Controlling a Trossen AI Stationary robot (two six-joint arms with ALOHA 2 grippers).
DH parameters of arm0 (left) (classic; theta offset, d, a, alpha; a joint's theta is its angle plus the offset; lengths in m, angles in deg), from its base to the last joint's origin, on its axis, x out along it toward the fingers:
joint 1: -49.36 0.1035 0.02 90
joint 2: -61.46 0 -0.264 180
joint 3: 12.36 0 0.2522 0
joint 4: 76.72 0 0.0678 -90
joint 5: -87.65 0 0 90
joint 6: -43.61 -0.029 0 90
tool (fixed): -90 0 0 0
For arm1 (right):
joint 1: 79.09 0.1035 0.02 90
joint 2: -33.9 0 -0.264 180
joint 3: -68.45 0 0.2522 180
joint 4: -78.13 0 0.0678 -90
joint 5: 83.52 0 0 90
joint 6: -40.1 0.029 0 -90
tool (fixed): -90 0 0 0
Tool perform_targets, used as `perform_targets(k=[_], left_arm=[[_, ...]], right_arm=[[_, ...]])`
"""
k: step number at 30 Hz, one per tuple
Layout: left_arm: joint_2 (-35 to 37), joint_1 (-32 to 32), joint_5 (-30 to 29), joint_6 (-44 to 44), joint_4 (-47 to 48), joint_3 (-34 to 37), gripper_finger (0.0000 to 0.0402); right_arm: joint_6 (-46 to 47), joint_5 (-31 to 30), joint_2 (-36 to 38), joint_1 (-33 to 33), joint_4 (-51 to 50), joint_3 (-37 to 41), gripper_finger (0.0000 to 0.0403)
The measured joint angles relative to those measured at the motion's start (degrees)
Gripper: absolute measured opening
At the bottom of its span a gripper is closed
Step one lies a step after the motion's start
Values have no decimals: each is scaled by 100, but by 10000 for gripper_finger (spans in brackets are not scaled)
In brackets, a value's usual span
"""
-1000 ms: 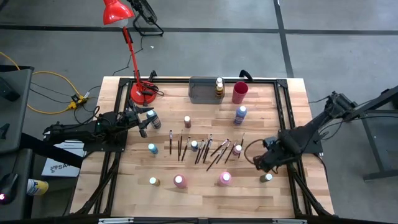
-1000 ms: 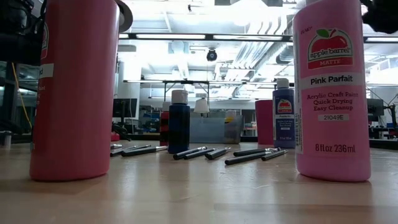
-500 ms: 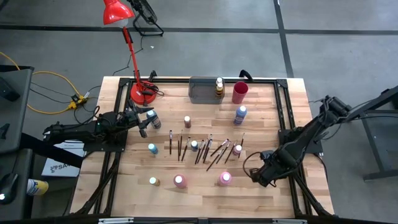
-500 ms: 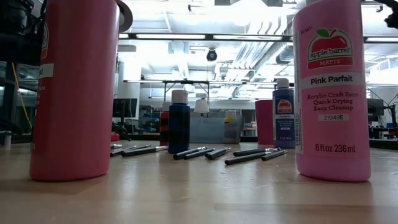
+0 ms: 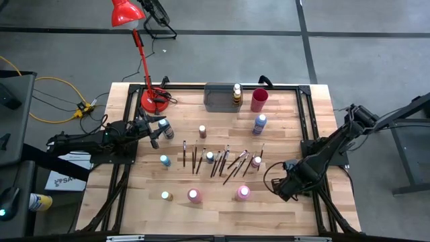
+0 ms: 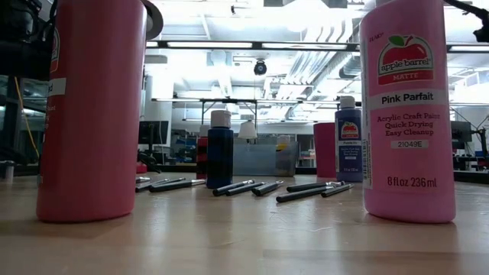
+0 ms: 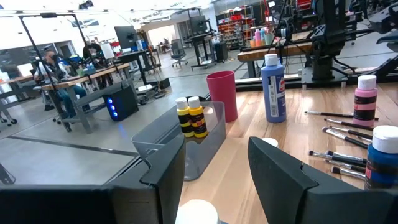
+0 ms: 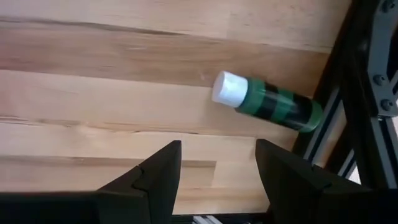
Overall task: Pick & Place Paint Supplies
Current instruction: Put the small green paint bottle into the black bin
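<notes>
Well, not much is packed away yet. Up at the top centre of the high view sits the grey bin (image 5: 219, 97), and the left wrist view shows just two small yellow bottles (image 7: 193, 117) standing inside it at one end; the red cup (image 5: 259, 100) just right of it shows nothing poking out, though its inside is hard to read. Everything else is out on the table (image 5: 309, 128): the blue bottle (image 5: 259, 124) below the cup, a fan of dark-handled brushes (image 5: 218, 160) across the middle with small bottles scattered among them, and two pink bottles (image 5: 242, 193) along the lower middle. So by my reckoning nearly all the sorting remains, brushes and bottles alike.

Over at the lower right, the right gripper (image 5: 285, 187) hangs low above the wood with its fingers spread and nothing between them. Its own camera looks down on a green bottle with a white cap (image 8: 267, 103), lying on its side hard against the table's frame rail, clear of the fingers. That looks like the next pick.

At the left middle, the left gripper (image 5: 154, 134) waits, fingers apart and empty, near a white-capped bottle (image 5: 163, 126).
</notes>
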Motion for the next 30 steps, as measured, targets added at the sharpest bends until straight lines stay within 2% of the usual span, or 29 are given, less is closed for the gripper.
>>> perform_targets(k=[3,9,15,19,23,30], left_arm=[[1,-1,0,0,0,2,171],[1,0,-1,1,0,0,171],[1,-1,0,-1,0,0,171],[2,1,1,-1,0,0,171],[0,1,0,1,0,2,171],[1,0,0,-1,0,2,171]], right_arm=[[-594,-164,-16,0,-74,0,200],[-2149,-110,-17,0,2,373,200],[-3680,363,-20,-90,229,934,200],[-4897,370,-20,-225,492,1088,200],[-5977,603,-20,-489,526,1088,200],[-7048,1109,-20,-1270,324,1088,200]])
